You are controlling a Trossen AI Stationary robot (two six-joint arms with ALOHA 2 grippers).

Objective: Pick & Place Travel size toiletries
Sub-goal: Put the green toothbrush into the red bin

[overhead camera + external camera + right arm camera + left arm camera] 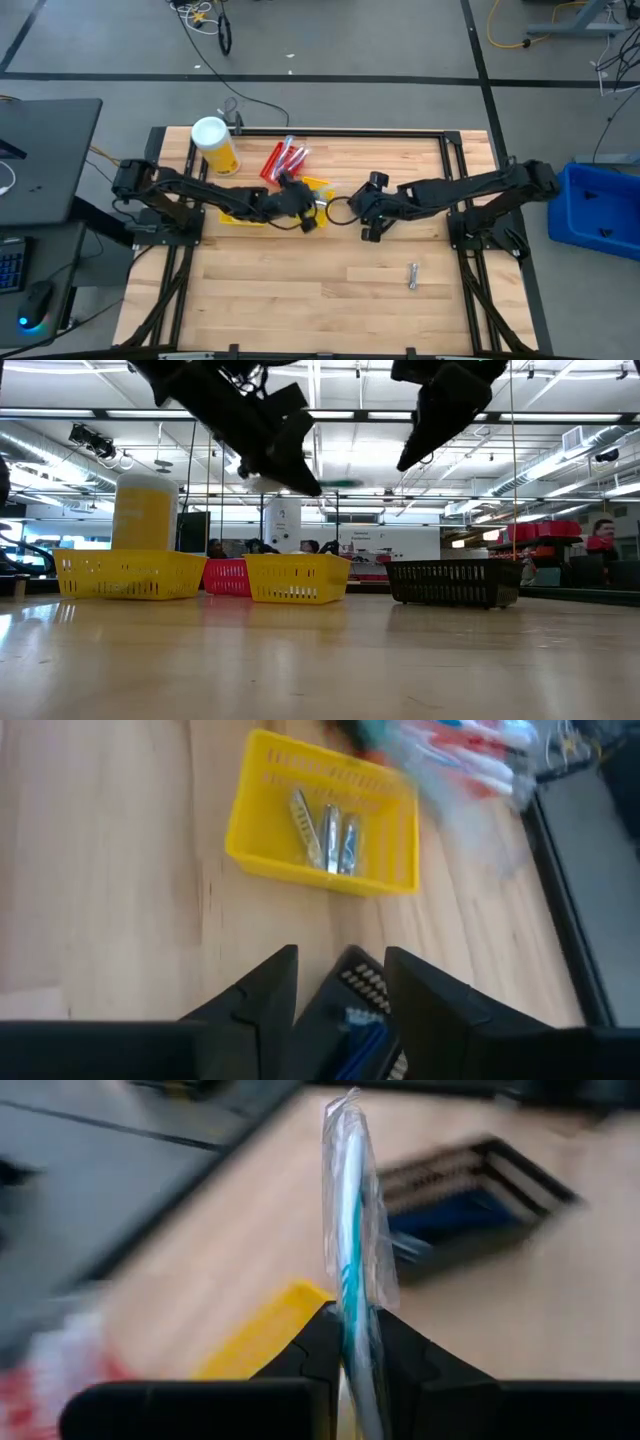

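A toothbrush (350, 1230) with a blue-green handle, in a clear wrapper, sticks out past the fingers of my left gripper (355, 1325), which is shut on it above the bins (303, 205). In the low view the toothbrush (338, 484) hangs high over the yellow bin (297, 578). My right gripper (340, 965) stands open with nothing between its fingers, above the black bin (350, 985), which holds blue items (362, 1038). A yellow bin (250, 845) holds several silvery wrapped items (327, 832). My left gripper pinches the wrapped toothbrush between its two fingers (320, 1345), at the lower part of its handle (352, 1305). The toothbrush runs on along the fingers, and its long free end reaches out past the tips. It is lifted clear of the table and the bins.
A large yellow canister with a white lid (214, 146) stands at the far left. A red bin (284, 160) with clear-wrapped items lies beside it. One small silvery item (412, 275) lies alone on the wood near the right front. The near half of the table is bare wood.
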